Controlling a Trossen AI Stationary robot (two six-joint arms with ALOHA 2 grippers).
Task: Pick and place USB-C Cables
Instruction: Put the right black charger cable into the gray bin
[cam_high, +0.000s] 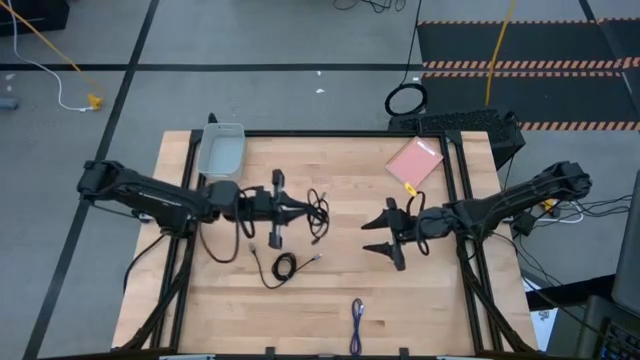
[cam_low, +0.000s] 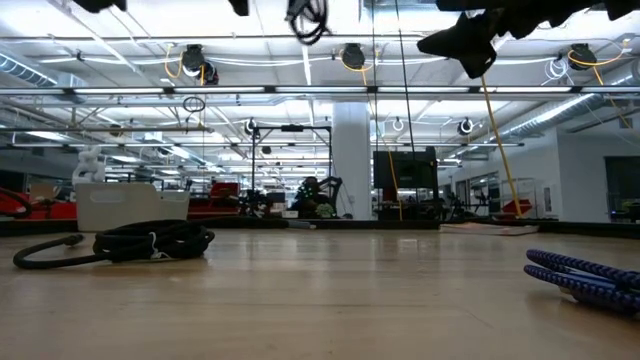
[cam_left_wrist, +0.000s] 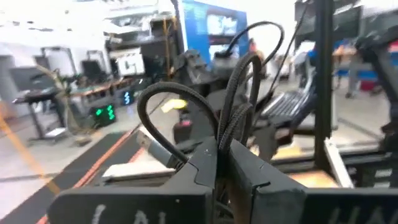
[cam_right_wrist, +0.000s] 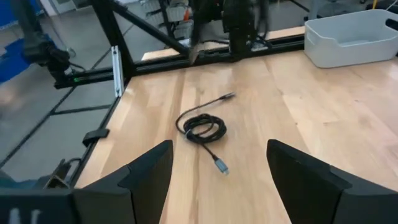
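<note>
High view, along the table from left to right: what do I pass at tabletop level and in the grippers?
Grey bin → left gripper, shut on a black USB-C cable → blue-purple USB-C cable → right gripper, open → pink flat square.

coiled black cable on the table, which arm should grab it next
Probably right. The right end effector is open and empty, with the coiled cable straight ahead in its wrist view. The left end effector is shut on another cable.
</note>
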